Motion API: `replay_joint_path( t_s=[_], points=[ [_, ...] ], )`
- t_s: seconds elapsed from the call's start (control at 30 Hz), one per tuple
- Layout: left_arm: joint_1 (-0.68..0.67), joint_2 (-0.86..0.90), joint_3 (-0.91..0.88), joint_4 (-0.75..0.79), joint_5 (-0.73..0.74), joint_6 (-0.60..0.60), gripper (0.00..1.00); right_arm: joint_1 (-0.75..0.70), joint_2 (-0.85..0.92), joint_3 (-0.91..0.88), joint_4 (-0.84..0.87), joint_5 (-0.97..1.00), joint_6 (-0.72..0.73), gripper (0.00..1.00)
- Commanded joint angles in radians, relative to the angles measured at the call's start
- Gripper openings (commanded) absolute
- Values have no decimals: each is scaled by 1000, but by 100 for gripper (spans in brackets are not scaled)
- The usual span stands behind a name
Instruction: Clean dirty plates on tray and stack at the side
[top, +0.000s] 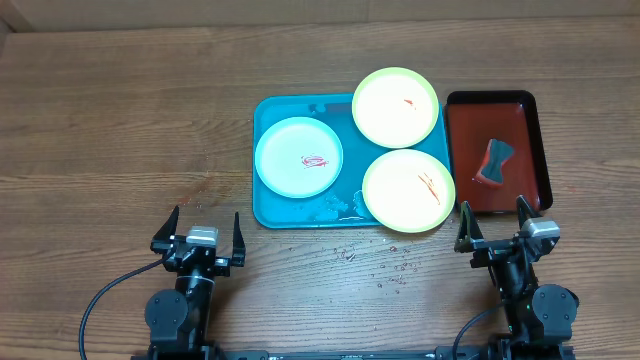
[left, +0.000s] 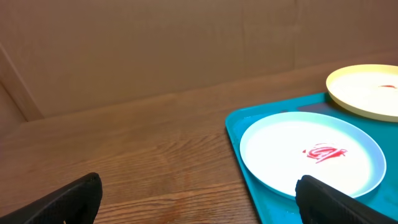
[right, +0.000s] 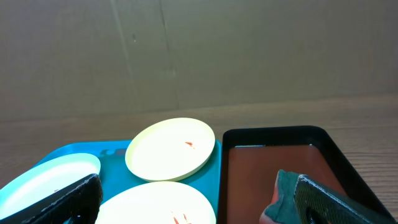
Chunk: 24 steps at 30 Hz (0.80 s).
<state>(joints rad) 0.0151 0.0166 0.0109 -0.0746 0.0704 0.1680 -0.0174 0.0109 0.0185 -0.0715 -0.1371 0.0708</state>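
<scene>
The turquoise tray (top: 274, 210) holds three plates with red smears: a white blue-rimmed plate (top: 298, 157) on its left, a yellow plate (top: 395, 105) at the back right, and a second yellow plate (top: 407, 190) at the front right. My left gripper (top: 203, 238) is open and empty, near the table's front edge, left of the tray. My right gripper (top: 494, 232) is open and empty, in front of the red tray. The left wrist view shows the white plate (left: 311, 152). The right wrist view shows both yellow plates (right: 171, 148) (right: 155, 204).
A dark red tray (top: 520, 120) with a black rim stands right of the turquoise tray and holds a grey and orange sponge (top: 493, 162), also in the right wrist view (right: 283, 199). Foam (top: 335, 205) and water drops lie at the turquoise tray's front edge.
</scene>
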Motion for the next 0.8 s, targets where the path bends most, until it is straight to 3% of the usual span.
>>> replay_joint_path(
  t_s=[0.0,0.37,0.6,0.77],
  points=[
    [4,-11,-6,2,0,3,99,6,-7,-10,12,26,0,100],
    [4,-11,-6,2,0,-11,100,6,-7,34,-10,-29,10,100],
    [4,-10,39,-45,2,-140,100,5,32,188,-156,-28,6,100],
    [4,28,133,-104,15,-147,100,5,142,316,-178,-29,6,100]
  ],
)
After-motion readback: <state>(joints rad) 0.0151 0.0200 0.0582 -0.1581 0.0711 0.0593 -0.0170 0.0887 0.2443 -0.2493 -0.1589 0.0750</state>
